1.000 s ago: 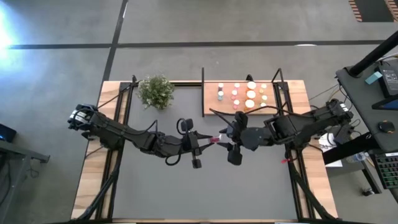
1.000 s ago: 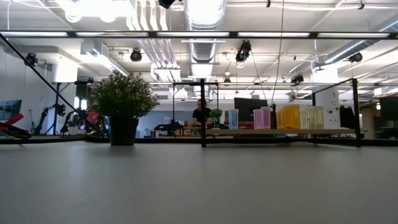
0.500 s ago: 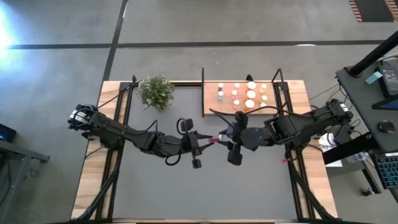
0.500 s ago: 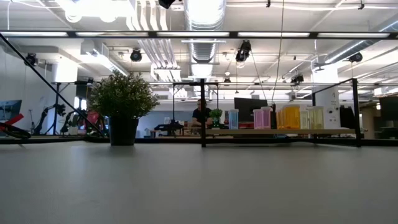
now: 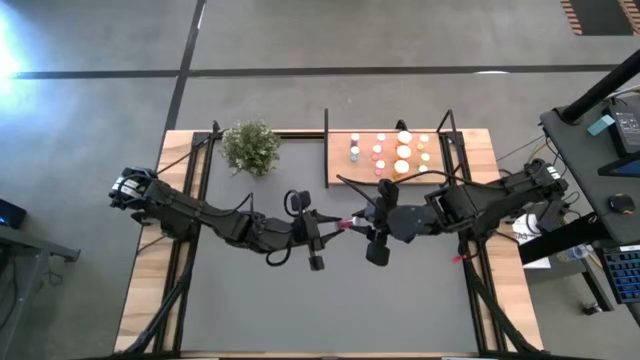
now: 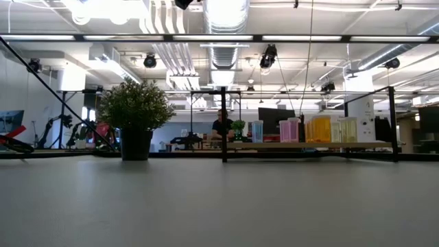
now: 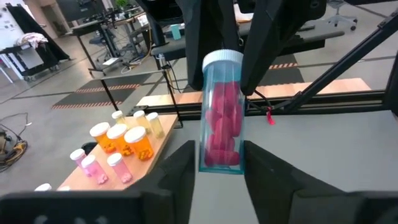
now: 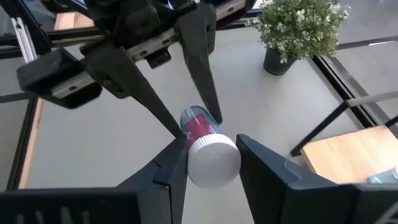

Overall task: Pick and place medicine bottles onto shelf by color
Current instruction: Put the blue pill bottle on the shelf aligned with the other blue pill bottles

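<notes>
Blue-tinted see-through bottle [image 7: 221,112], white cap, pink contents, is held in the air over the worktop [image 5: 330,300] just in front of the shelf [image 5: 343,171]. Left tool [image 7: 217,163] grips its base; right tool [image 8: 211,163] pinches the cap end. Shelf carries blue, pink, orange and yellowish bottles.

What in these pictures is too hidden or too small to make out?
- High view: the pink-filled blue-tinted bottle with white cap is a speck between the left hand and right hand.
- Low view: neither hand shows.
- Left wrist view: the light wooden shelf is cut off by the edge.
</notes>
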